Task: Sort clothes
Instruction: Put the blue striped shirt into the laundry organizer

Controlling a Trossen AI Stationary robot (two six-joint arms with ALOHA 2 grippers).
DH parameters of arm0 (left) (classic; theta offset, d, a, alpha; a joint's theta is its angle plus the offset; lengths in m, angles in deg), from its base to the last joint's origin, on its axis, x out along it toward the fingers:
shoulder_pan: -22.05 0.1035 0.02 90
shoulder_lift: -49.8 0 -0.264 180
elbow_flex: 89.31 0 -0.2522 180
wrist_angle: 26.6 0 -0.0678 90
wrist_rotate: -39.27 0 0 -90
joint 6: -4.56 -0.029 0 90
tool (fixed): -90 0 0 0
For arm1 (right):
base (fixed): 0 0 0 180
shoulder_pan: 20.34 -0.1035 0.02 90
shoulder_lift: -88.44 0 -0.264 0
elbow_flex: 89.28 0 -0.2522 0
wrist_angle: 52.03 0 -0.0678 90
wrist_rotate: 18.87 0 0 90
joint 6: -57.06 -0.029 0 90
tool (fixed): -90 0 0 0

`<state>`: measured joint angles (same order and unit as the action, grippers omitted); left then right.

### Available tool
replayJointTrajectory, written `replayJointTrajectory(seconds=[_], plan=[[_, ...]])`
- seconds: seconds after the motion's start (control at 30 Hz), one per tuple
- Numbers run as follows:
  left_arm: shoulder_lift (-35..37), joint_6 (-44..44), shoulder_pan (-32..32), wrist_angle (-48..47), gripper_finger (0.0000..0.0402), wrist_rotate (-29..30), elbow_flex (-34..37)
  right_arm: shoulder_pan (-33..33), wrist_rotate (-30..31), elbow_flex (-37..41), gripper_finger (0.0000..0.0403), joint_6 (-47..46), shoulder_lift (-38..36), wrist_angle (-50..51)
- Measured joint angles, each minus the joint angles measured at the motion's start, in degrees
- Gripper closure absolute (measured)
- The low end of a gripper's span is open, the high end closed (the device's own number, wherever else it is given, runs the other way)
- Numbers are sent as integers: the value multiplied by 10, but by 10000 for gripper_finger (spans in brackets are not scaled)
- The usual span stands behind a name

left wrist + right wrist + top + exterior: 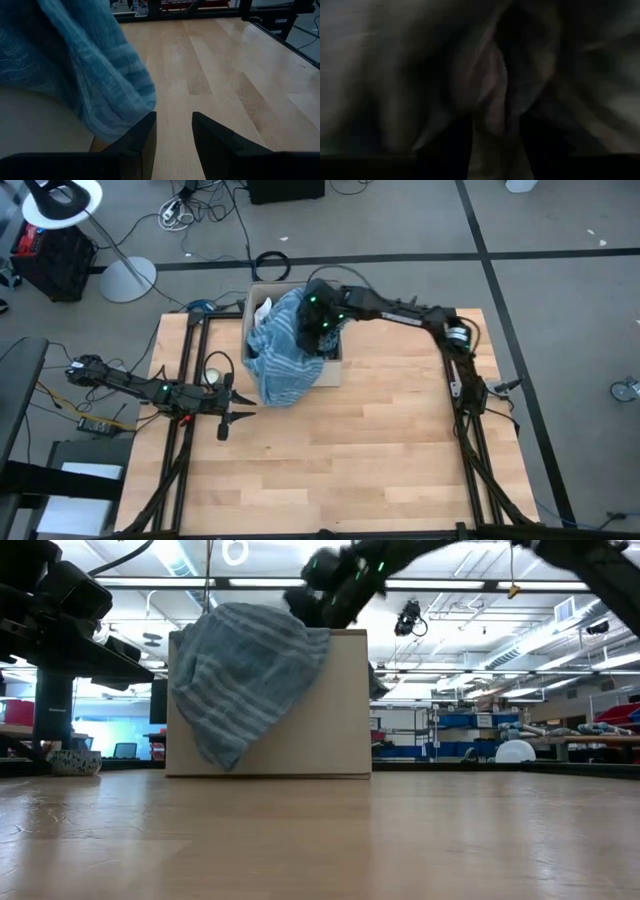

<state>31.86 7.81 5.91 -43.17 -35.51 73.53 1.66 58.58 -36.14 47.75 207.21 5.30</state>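
A blue-white striped shirt (pixel 280 355) is draped over the near left wall of a tan cardboard box (pixel 330 370) at the table's far middle. Its lower end hangs down the box's outside to the table (pixel 240 680). A white piece (pixel 264 308) shows inside the box. My right gripper (pixel 322 320) reaches down into the box from the right. Its wrist view shows only dark, blurred cloth folds (pixel 492 100). My left gripper (pixel 240 413) is open and empty, well above the table just left of the hanging shirt (pixel 90 65).
Bare wooden table (pixel 380 450) lies near and right of the box. The box wall (pixel 40 125) stands close beside my left gripper (pixel 174 135). A small white object (pixel 212 377) sits by the left arm's frame. Cables and a lamp base lie on the floor beyond the table.
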Motion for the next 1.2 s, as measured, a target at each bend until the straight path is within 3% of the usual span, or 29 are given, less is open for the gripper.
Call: replayJointTrajectory(seconds=[0.37, 0.53, 0.73, 1.0, 1.2], plan=[[0, 0, 0, 0, 271, 0, 0, -16, 122, -1, 241, 21, -119, 124], [0, 0, 0, 0, 270, -1, 0, 2, 148, 53, 241, 34, -182, 138], [0, 16, 0, -3, 270, -5, 0, 25, 147, 226, 242, 23, -295, 68], [0, 34, 0, -23, 270, -5, 0, 51, 143, 533, 243, -10, -472, -182], [0, 34, 0, -21, 270, -5, 0, 95, 96, 708, 244, -23, -486, -402]])
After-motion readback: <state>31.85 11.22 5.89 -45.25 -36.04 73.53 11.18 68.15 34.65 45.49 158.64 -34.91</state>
